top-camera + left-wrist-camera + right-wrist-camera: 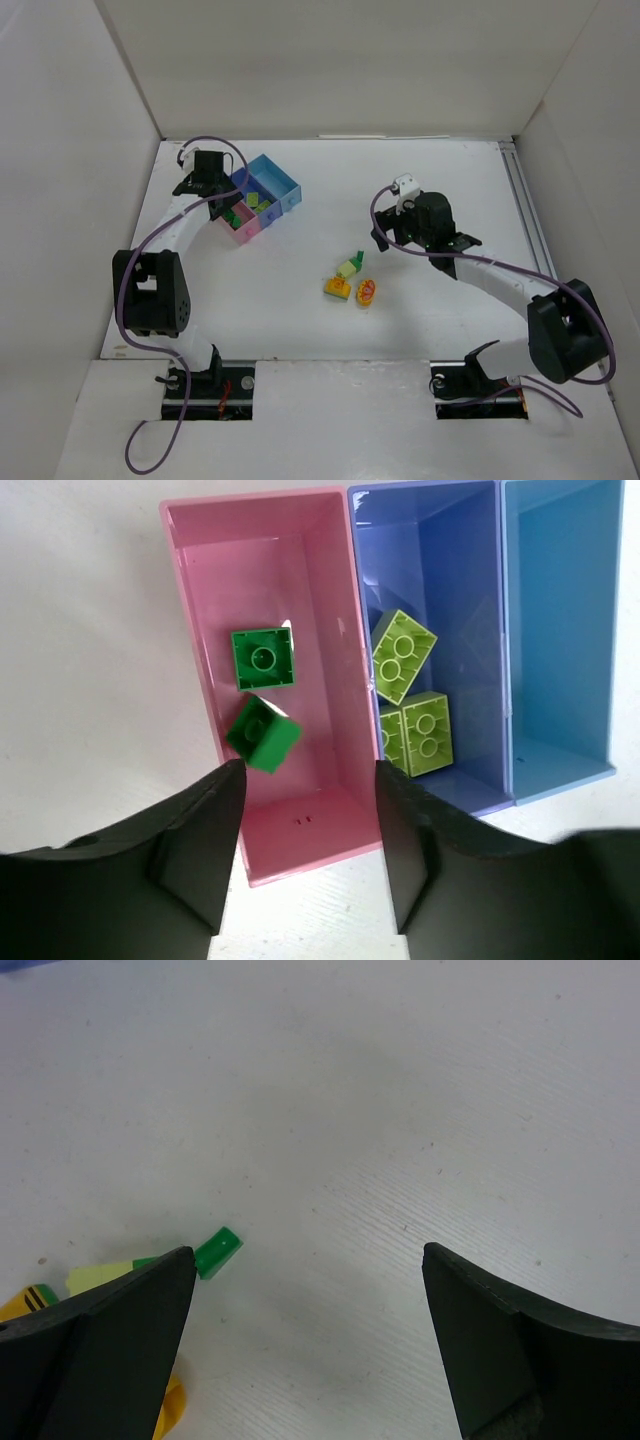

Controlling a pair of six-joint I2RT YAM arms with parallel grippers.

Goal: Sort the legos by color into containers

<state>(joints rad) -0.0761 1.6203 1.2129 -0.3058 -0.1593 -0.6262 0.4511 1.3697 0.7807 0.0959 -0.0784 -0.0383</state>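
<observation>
Left end effector (308,815) is hovering half-open and empty over 2 green legos (262,658) in the pink compartment (200,600), needing a straight lift clear of its walls, while the right end effector (308,1260) is gaping empty.

The left end effector (309,780) hangs over the near end of a pink compartment (270,570). Its two dark fingers (195,855) are parted and stand at either side of that compartment's near wall. Inside the pink compartment lie two dark green bricks: a level brick (263,658) with its hollow underside up, and just beside it, nearer the fingers, a tilted brick (262,733). The adjoining violet-blue compartment (440,560) holds three lime bricks (404,655) clustered together, one partly hidden behind the shared wall. A light blue compartment (560,630) joins on the right. White tabletop (90,680) lies to the left.
</observation>
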